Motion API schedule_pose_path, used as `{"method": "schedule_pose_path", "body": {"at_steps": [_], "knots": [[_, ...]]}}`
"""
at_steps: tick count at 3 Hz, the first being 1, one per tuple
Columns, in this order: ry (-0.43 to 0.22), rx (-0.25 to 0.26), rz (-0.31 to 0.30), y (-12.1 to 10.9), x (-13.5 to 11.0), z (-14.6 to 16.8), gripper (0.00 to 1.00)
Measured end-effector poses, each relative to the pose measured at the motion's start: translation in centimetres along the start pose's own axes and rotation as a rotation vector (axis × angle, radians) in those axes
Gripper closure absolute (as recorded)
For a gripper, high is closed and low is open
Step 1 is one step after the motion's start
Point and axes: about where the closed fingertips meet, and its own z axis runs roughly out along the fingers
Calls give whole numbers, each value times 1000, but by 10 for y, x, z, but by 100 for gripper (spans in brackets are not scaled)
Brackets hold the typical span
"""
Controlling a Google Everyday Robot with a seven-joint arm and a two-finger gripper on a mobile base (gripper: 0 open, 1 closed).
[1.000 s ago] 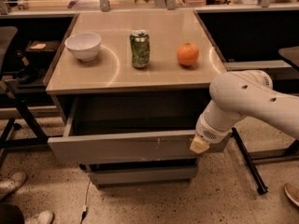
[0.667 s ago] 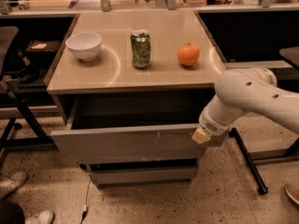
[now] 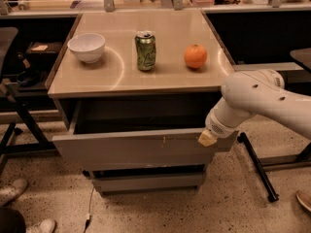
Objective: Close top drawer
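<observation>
The top drawer (image 3: 131, 149) is a wide grey drawer with a flat front and small pale scratches near the middle. It stands partly pulled out of the cabinet, with a dark gap showing behind its front. My gripper (image 3: 208, 138) is at the right end of the drawer front, its pale tip touching the front's top edge. My white arm (image 3: 262, 101) reaches in from the right.
On the cabinet's tan top (image 3: 160, 79) stand a white bowl (image 3: 86, 47), a green can (image 3: 145, 50) and an orange (image 3: 195, 56). A lower drawer front (image 3: 146, 181) shows below. A chair base (image 3: 257, 166) is at the right, a dark chair (image 3: 12, 81) and shoes (image 3: 19, 212) at the left.
The drawer front has moved back toward the cabinet, and the gap behind it is narrower. My gripper has moved back with it at the right end.
</observation>
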Motion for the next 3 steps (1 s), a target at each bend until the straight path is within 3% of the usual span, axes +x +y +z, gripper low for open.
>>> {"method": "schedule_pose_path", "body": {"at_steps": [1, 2, 3], "knots": [[-2, 17, 13, -11, -4, 5, 100], [-8, 67, 17, -42, -19, 8, 100], [-8, 67, 17, -42, -18, 8, 100]]}}
